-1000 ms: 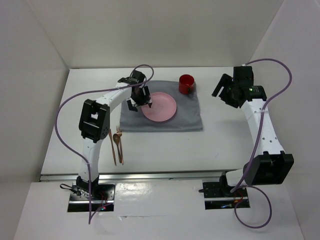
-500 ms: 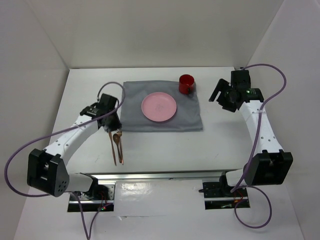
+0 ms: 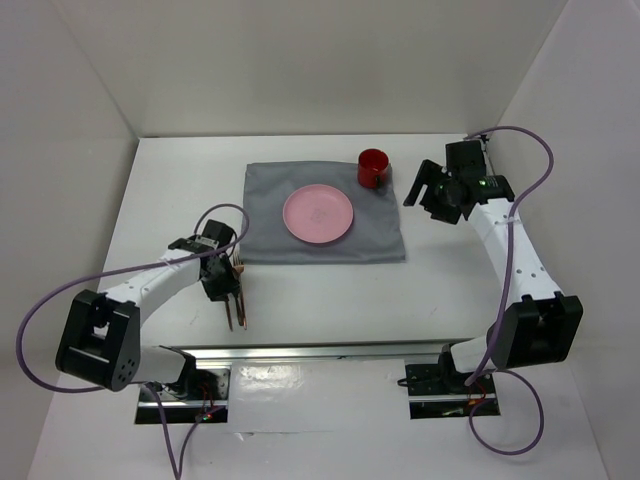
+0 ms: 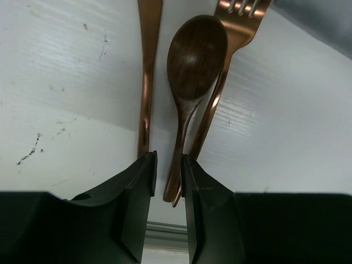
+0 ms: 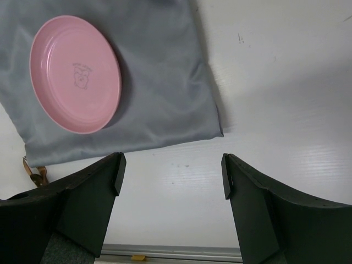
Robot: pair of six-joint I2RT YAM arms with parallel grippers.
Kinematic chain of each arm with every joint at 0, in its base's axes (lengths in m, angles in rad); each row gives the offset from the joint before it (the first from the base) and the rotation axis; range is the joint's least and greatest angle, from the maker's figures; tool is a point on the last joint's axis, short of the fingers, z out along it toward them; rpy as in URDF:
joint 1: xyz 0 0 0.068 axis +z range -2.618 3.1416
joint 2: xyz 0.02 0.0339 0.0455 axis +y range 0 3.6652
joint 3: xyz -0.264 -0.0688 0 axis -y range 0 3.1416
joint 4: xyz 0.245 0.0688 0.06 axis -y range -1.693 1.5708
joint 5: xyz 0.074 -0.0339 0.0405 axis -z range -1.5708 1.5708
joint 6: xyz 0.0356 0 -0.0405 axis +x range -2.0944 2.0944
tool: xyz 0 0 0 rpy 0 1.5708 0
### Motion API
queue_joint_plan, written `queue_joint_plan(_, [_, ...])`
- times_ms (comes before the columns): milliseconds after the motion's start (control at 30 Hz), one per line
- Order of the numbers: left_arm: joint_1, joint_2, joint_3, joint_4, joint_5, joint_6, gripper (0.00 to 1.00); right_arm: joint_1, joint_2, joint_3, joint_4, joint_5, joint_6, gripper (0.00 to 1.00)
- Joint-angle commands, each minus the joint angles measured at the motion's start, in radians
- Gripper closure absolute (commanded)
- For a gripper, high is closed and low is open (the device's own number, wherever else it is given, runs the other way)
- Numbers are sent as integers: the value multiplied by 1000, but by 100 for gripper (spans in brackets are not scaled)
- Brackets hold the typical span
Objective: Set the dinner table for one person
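On the white dinner table (image 3: 330,290), left of the cloth, lie a wooden spoon (image 4: 195,55), a copper fork (image 4: 234,22) and a copper knife (image 4: 146,66). My left gripper (image 4: 168,176) is low over their handle ends. Its jaws have narrowed onto the spoon's handle, with the right pad against it and a sliver of table showing beside the left pad. The fork's handle tip shows just under the spoon's. From above, the left gripper (image 3: 222,283) covers part of the cutlery (image 3: 239,303). My right gripper (image 5: 171,176) hangs open and empty over bare table beside the cloth's right edge.
A pink plate (image 3: 318,214) sits in the middle of the grey cloth (image 3: 380,238), and a red cup (image 3: 373,168) stands on the cloth's far right corner. The metal rail along the near table edge (image 3: 330,350) runs close in front of the cutlery.
My left arm swung from the plate's left rim back to the cutlery, and its jaws closed from wide open. My right gripper drifted slightly left toward the cloth, still open.
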Motion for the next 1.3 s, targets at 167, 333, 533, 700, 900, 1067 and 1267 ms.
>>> queue_joint_plan(167, [4,58,12,69,6,11,59,14,-1,-13,38,17,9,17])
queue_joint_plan(333, [14,124,12,94,-9,11,60,23,-1,-13,38,17,9,17])
queue_joint_plan(533, [14,165,1,115,0,11,71,23,-1,-13,38,26,9,17])
queue_joint_plan(700, [4,98,78,22,-40,11,86,23,-1,-13,29,35,9,17])
queue_joint_plan(900, [-38,-25,234,-109,-89,77,100,23,-1,-3,29,35,9,17])
queue_joint_plan(1067, [-175,89,456,-109,20,116,100,23,-10,-3,29,44,18,17])
queue_joint_plan(1267, [-366,350,809,-52,81,96,100,12,-82,-32,-17,95,28,17])
